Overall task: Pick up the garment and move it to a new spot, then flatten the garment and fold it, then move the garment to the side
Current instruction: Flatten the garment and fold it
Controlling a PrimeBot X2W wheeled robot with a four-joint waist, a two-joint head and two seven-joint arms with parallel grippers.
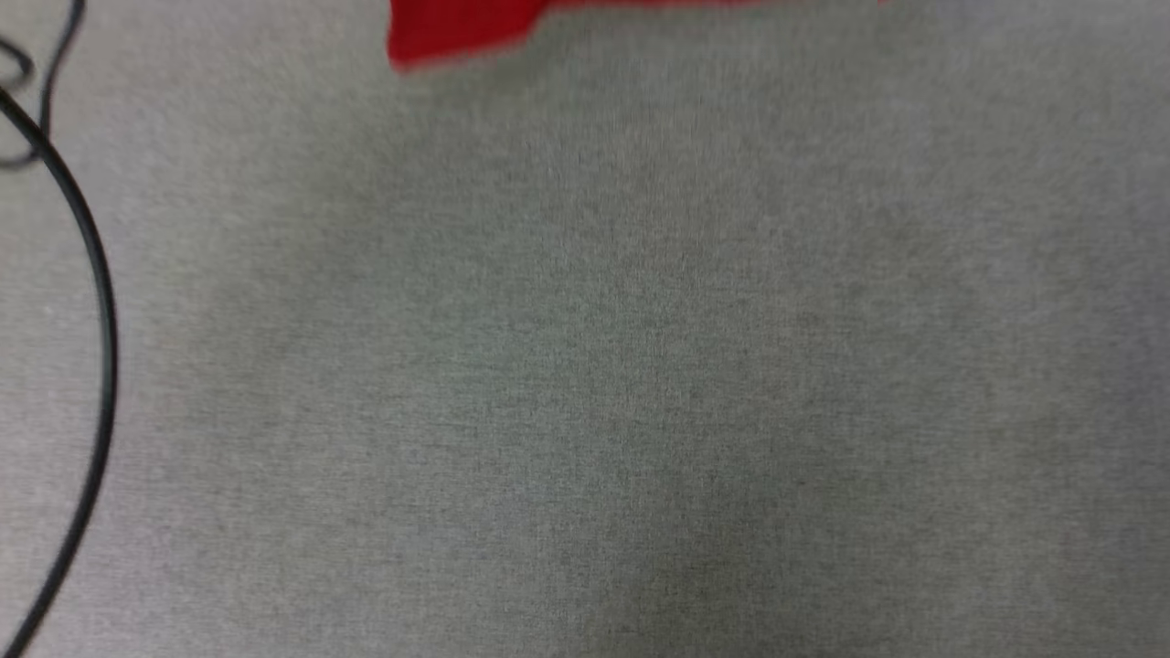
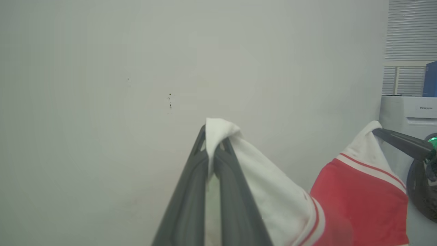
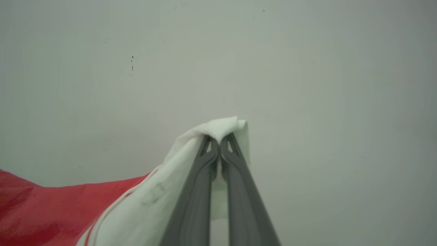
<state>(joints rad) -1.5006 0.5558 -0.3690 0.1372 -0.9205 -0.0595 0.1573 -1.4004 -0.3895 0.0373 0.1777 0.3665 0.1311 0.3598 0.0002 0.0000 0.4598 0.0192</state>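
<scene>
Garment point(image 2: 358, 201) hangs stretched between both arms in front of a pale wall point(image 2: 102, 102), a white sleeve pinched in each gripper. Seen from the left wrist, the left gripper point(image 2: 214, 141) is clenched on the tip of one sleeve, the cloth bunching above its dark fingers point(image 2: 191, 191) and falling away to the right into striped trim and the red body. Further right in that view the right arm's finger bites the other sleeve, just before a white washing machine point(image 2: 409, 109). From the right wrist, the right gripper point(image 3: 219, 143) is likewise clamped on white cloth, the red body sagging off to the lower left. From the head, a red edge of the shirt shows at the top, over a grey surface point(image 1: 585, 366) with a black cable point(image 1: 101, 302) at left
</scene>
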